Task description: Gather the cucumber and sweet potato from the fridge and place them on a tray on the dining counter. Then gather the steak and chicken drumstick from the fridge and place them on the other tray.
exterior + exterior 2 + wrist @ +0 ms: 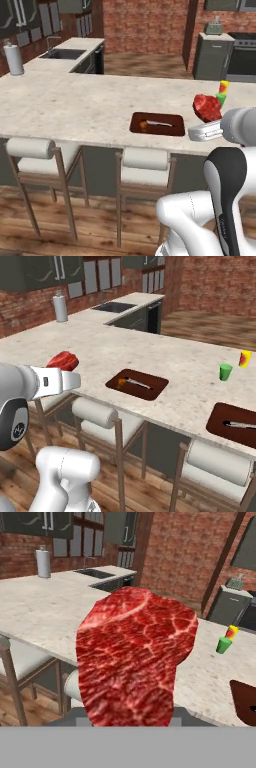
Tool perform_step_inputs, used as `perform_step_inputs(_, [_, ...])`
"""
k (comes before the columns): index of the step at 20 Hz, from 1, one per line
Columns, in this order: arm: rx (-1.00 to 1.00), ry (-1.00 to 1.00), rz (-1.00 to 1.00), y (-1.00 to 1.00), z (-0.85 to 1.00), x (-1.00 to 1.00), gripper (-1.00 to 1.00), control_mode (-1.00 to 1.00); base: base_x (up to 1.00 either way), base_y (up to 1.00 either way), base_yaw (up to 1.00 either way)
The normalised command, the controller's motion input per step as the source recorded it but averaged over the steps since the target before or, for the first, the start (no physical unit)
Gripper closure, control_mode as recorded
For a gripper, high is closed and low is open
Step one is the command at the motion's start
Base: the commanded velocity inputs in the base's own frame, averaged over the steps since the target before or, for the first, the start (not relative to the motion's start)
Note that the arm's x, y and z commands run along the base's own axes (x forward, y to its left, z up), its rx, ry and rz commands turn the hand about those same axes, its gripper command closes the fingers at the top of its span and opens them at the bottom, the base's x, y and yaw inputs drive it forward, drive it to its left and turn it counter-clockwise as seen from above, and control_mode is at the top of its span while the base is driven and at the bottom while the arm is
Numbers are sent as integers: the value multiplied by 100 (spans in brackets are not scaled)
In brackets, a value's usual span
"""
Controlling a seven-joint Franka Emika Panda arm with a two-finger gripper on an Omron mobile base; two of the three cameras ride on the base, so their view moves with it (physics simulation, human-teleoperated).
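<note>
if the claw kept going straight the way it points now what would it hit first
Probably the countertop. The claw holds the steak out above the counter, pointing across it and downward. Past the steak the way runs down into the countertop, short of the far brick wall, though depth is hard to judge.

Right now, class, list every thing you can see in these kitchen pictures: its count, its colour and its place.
steak: one, red marbled, held in the air near the counter's front edge
trays: two, dark brown, on the dining counter above the stools
stools: three, pale cushions on wooden frames, along the counter's front
green cup: one, on the counter
yellow and red item: one, beside the cup
paper towel roll: one, white, near the sink
stove: one, dark, back wall
gripper: one, white, closed on the steak
</note>
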Motion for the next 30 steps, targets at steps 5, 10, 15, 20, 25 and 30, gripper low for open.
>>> perform_step_inputs(5, [0, 0, 0, 0, 0, 0, 100, 100, 22, 45, -27])
perform_step_inputs(10, [0, 0, 0, 0, 0, 0, 100, 100, 21, 38, -27])
perform_step_inputs(15, [0, 0, 0, 0, 0, 0, 100, 100, 24, 29, -26])
perform_step_inputs(20, [0, 0, 0, 0, 0, 0, 100, 100, 31, 27, -24])
perform_step_inputs(25, [0, 0, 0, 0, 0, 0, 100, 100, 37, 26, -15])
perform_step_inputs(30, [0, 0, 0, 0, 0, 0, 100, 100, 39, 25, -8])
